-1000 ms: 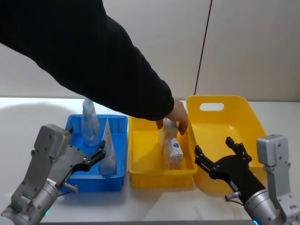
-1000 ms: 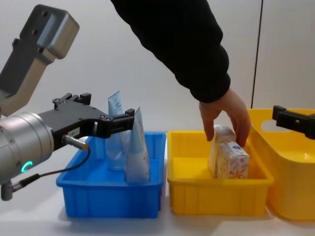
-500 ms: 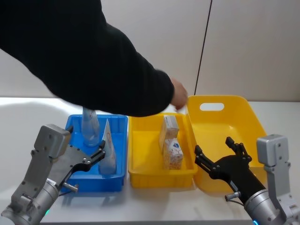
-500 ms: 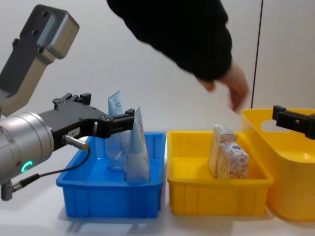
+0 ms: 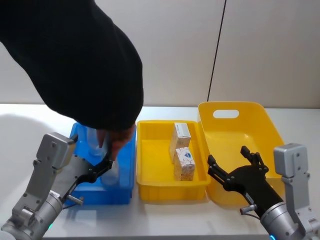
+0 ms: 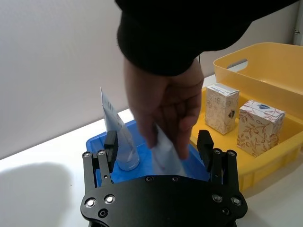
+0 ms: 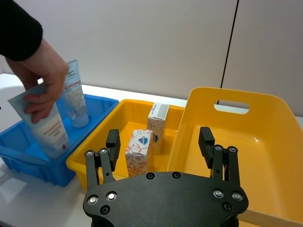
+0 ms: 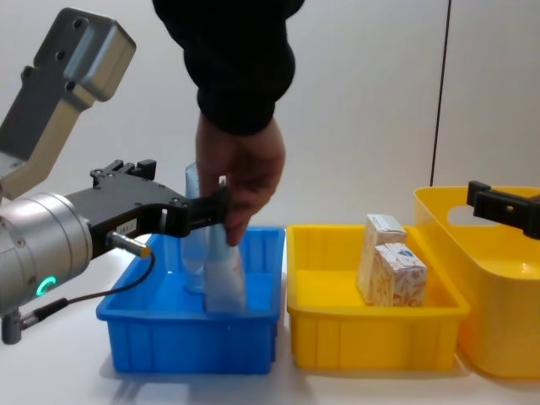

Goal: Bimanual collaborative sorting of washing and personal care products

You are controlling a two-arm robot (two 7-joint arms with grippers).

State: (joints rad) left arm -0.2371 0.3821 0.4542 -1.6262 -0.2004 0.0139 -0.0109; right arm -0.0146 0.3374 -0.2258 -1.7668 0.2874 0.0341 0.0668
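Blue bin point(image 8: 190, 342): on the white tabletop point(image 5: 20, 130) at the robot's left, holding two pale-blue-and-white products upright.
Front tube point(image 7: 49, 130): inside the blue bin, pinched near its top by a person's hand point(image 7: 45, 82) reaching down from above.
Rear tube point(image 7: 75, 101): standing cap-down at the back of the same bin, just behind the front tube, untouched.
Cartons point(image 5: 180, 136): two beige patterned boxes, upright and one behind the other in the small yellow bin point(image 5: 172, 190) in the middle.
Large yellow bin point(image 5: 235, 135): at the robot's right, nothing seen inside.
Left hand point(image 6: 157, 142): spread wide, holding nothing, hovering at the near edge of the blue bin with the front tube and the person's fingers right in front of its opening.
Right hand point(image 7: 159, 136): spread wide too, holding nothing, poised over the seam between the two yellow bins, near the cartons.
Step in hand: probably scene set-up, with a person handling the front tube; no sorting grasp begun by either arm.
Next move: best to wait for the sleeve to clear; then likely a short forward reach by the left hand to close flat on the soft front tube, squarely, since a floppy tube could fold or tip.
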